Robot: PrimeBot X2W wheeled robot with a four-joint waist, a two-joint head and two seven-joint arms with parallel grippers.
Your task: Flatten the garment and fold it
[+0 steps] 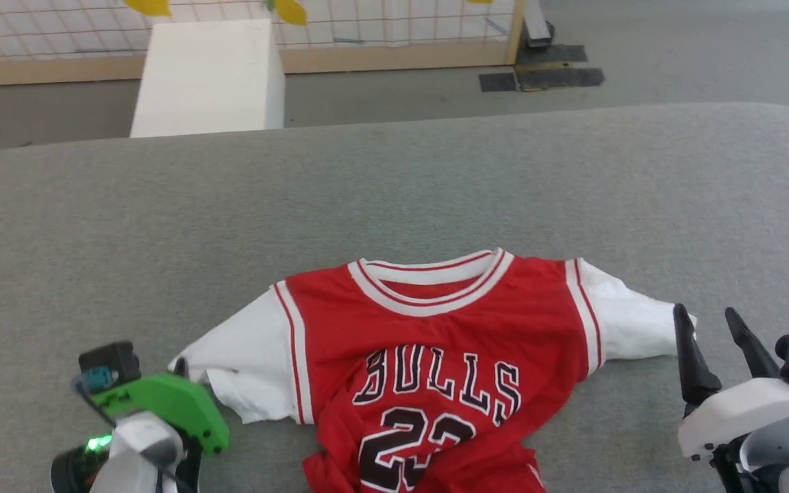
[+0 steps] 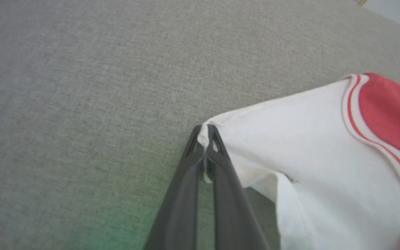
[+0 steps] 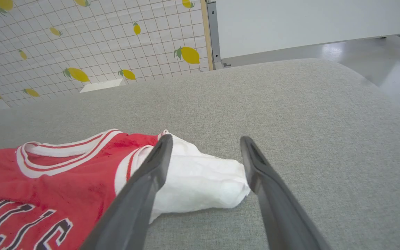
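The garment (image 1: 435, 342) lies face up on the grey cushioned surface (image 1: 394, 192), collar toward the far side, dark letters and numbers showing, its lower part bunched at the near edge. My left gripper (image 2: 205, 139) is shut on the tip of the white sleeve (image 2: 311, 139) at the left; in the head view its green-cased wrist (image 1: 161, 404) covers the fingers. My right gripper (image 1: 706, 322) stands open just above the end of the other white sleeve (image 3: 203, 180), one finger over the sleeve, the other beside its tip.
A white box (image 1: 209, 75) stands on the floor beyond the surface's far edge. Behind it runs a wood-framed panel (image 1: 394, 55) with a grid and lemon print. Dark mats (image 1: 545, 75) lie on the floor at the back right. Bare grey fabric spreads around the shirt.
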